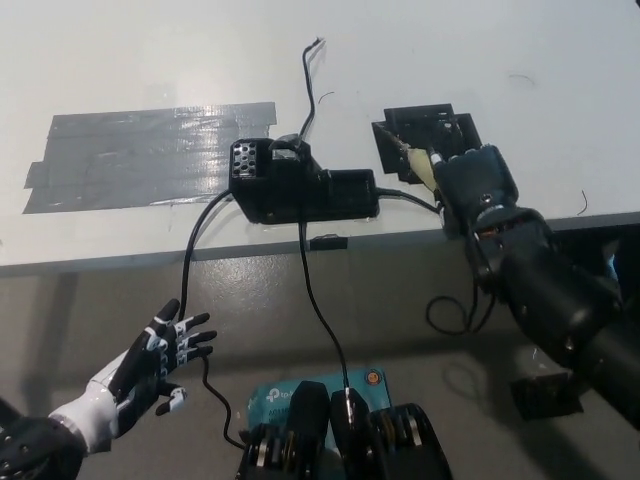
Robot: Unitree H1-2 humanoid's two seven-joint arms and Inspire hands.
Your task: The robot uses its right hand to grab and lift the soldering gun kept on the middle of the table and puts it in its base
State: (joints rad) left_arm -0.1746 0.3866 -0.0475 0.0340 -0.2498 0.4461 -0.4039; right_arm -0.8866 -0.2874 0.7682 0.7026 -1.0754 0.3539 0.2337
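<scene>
Holding the iron (pixel 417 166) by its pale handle, the right hand (pixel 478 186) has its fingers wrapped round the grip, with the metal tip pointing up and away onto the base (pixel 425 128), the small black stand near the table's (pixel 480 60) front edge. Only the front of the handle shows; the rest is hidden inside the fist. It looks light and rigid, so the handle is the place to hold; the tip is thin and likely hot. Its cord (pixel 470 290) trails off the edge and loops below the base, and may tug as the tool is moved. Left of the base sits the black station (pixel 300 185); further left, grey tape (pixel 140 155). Well below, off the table, the left hand (pixel 160 350) rests with fingers spread, holding nothing.
</scene>
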